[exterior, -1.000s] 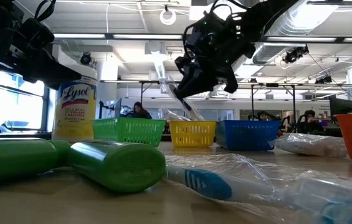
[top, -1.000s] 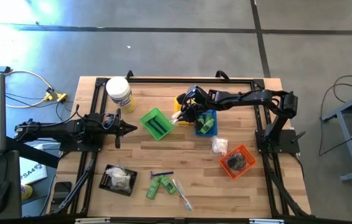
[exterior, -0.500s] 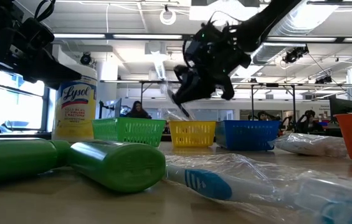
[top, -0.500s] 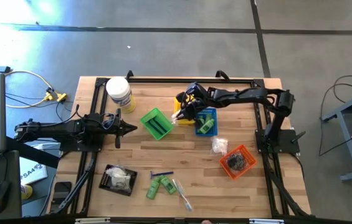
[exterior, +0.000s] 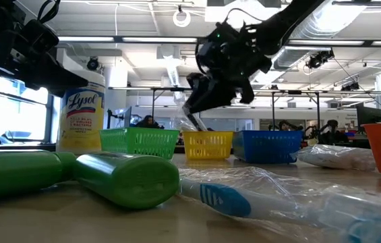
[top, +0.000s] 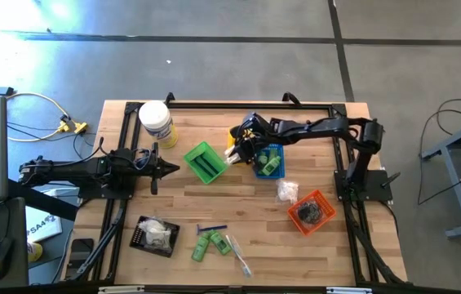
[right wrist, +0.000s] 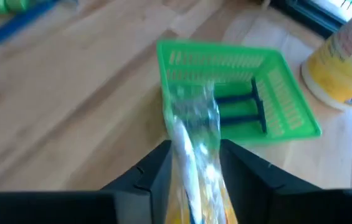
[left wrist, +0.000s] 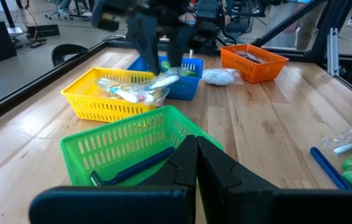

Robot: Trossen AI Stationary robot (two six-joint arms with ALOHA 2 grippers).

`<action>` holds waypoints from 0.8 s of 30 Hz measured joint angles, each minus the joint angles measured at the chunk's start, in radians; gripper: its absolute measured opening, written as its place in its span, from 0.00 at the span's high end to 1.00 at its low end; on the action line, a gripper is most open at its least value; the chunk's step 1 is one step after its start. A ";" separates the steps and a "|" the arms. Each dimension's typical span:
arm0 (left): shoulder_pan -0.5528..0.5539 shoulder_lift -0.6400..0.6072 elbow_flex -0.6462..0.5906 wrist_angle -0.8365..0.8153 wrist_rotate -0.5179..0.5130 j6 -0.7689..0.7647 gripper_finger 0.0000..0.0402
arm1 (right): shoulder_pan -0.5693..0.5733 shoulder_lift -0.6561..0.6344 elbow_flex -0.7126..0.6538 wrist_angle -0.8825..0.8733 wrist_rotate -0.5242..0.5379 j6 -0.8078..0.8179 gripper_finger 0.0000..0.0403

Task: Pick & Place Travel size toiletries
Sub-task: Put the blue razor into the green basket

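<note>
High view: right hand (top: 238,149) hangs over the yellow basket (top: 236,131), beside the green basket (top: 205,162). Right wrist view: its fingers (right wrist: 243,163), partly spread, flank a wrapped toothbrush (right wrist: 192,140). Left wrist view: left hand (left wrist: 195,163) pinched closed, empty.

Wrapped toothbrush (right wrist: 194,143) blurred; lower end cut off.

We see a wooden table (top: 238,200) with a white jar (top: 155,122), green (top: 204,162), yellow (top: 238,135), blue (top: 269,160) and orange baskets (top: 311,211), a black tray (top: 153,235), green bottles (top: 209,243) and a white packet (top: 286,192) on it.
</note>
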 joint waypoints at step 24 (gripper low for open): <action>0.000 0.000 0.000 -0.001 0.001 -0.028 1.00 | 0.072 -0.557 -0.037 -0.156 -0.171 0.647 0.83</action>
